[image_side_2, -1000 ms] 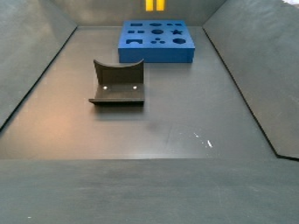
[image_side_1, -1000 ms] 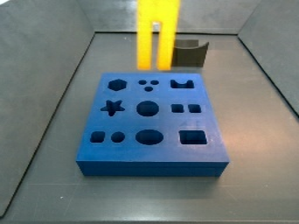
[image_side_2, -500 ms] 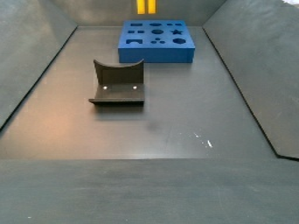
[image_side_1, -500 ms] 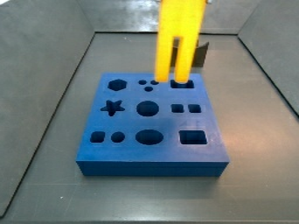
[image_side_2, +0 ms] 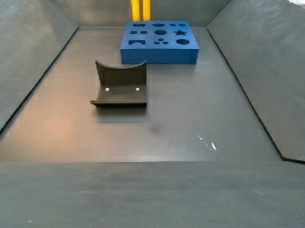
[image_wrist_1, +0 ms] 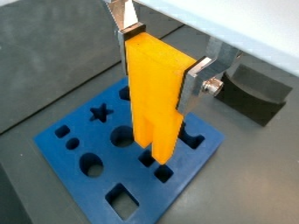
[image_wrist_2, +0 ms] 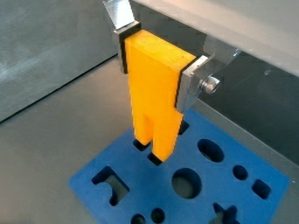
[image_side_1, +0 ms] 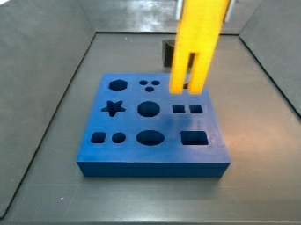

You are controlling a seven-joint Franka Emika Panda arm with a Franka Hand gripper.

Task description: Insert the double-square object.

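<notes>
My gripper [image_wrist_1: 162, 54] is shut on the top block of the double-square object [image_wrist_1: 156, 101], a tall bright yellow piece hanging upright with its two prongs down. Both wrist views show the silver fingers [image_wrist_2: 195, 75] pressed on its sides. In a side view the yellow piece [image_side_1: 198, 48] hangs over the right part of the blue board [image_side_1: 129, 149]. Its prong tips are just above the board, near the pair of small square holes [image_side_1: 188, 109]. In the other side view only the prongs [image_side_2: 141, 8] show, above the board [image_side_2: 161, 53]. The gripper itself is cut off at the top of both side views.
The dark fixture [image_side_2: 120, 85] stands on the grey floor, apart from the board. It also shows behind the board [image_side_1: 172, 50] and in a wrist view [image_wrist_1: 253, 93]. The board has star, hexagon, round and square holes. Grey walls enclose the floor.
The gripper has carried the yellow piece from behind the board's far edge forward and to the right, over the board's right holes, and lowered it a little.
</notes>
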